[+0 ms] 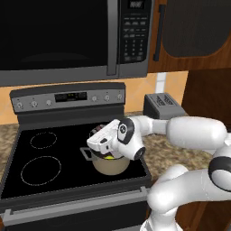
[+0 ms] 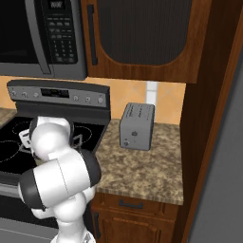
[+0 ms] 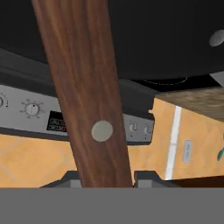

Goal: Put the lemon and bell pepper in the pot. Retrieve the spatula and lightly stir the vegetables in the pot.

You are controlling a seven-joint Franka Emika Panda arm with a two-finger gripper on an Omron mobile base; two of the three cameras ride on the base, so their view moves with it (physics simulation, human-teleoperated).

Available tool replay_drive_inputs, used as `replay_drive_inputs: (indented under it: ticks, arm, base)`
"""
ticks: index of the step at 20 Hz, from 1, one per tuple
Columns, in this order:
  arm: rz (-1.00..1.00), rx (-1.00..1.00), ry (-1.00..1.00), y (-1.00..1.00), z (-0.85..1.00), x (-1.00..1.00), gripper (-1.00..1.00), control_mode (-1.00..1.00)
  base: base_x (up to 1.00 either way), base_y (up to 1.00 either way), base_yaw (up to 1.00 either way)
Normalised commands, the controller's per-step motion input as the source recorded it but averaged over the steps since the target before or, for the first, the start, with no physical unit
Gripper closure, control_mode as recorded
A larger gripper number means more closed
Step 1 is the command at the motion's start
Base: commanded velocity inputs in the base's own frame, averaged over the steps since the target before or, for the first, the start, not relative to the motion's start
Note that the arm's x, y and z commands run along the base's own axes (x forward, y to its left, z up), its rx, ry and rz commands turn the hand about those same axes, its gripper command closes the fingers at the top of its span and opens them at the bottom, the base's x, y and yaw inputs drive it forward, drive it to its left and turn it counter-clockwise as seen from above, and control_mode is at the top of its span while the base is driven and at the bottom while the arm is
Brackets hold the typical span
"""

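Observation:
The spatula's long brown wooden handle (image 3: 87,87), with a grey rivet, runs up the hand view, and my gripper (image 3: 107,177) is shut on it, one dark tip on each side. In the left base view the hand (image 1: 106,144) hangs tilted right over the beige pot (image 1: 109,166), which stands on the front right of the black cooktop. A sliver of yellow, the lemon (image 1: 109,157), shows at the pot's rim under the hand. The bell pepper and the spatula's blade are hidden by the hand.
A grey toaster (image 1: 163,104) (image 2: 136,126) stands on the granite counter (image 2: 142,166) right of the stove. The microwave (image 1: 67,36) hangs above the stove's control panel (image 1: 67,97). Two burner rings (image 1: 41,169) lie left of the pot. A tall wooden cabinet (image 2: 209,118) closes the right side.

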Motion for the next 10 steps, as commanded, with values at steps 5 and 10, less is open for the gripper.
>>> replay_drive_inputs:
  ticks: [5, 10]
  arm:
    - [0.19, 0.22, -0.12, 0.12, -0.14, 0.02, 1.00, -1.00]
    - [0.07, 0.29, 0.00, 0.01, 0.00, -0.01, 1.00, -1.00]
  base:
    - [0.00, 0.00, 0.00]
    - [0.00, 0.00, 0.00]
